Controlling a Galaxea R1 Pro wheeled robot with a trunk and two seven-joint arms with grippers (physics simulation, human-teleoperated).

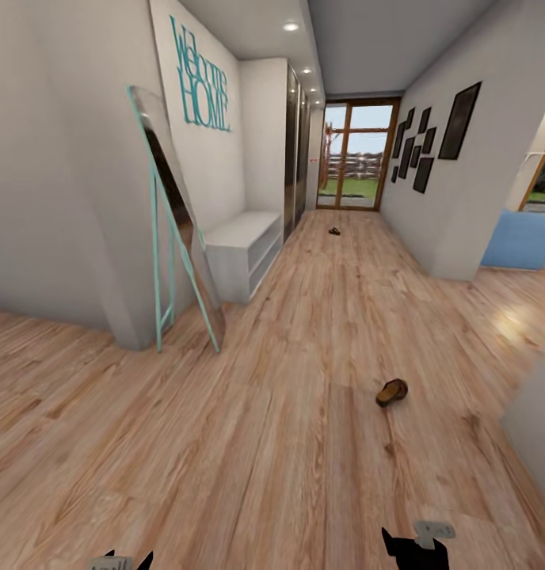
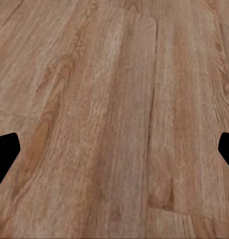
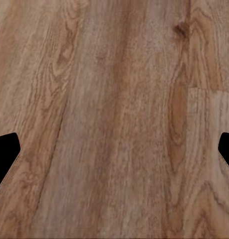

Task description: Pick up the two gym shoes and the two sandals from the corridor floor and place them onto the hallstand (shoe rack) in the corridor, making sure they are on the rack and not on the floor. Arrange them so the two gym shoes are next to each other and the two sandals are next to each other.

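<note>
— Where are the shoes lying?

— In the head view one sandal [image 1: 391, 391] is lying on the floor [image 1: 304, 332] ahead to the right; a second small dark shoe [image 1: 334, 231] is sitting far down the corridor, too small to identify. The shoe rack [image 1: 242, 245] is standing by the left wall, past a leaning mirror [image 1: 177, 222].

— And the hands?

— The left hand [image 2: 114, 149] and right hand [image 3: 114, 149] are both hanging over bare planks, fingers spread wide, holding nothing.

Sandals on the corridor floor [image 1: 304, 443], hallstand [image 1: 242, 247] at the left wall

One brown sandal [image 1: 391, 391] lies near, right of centre (tan insole showing); another small dark shoe [image 1: 334, 231] lies far off, towards the glass door.
</note>
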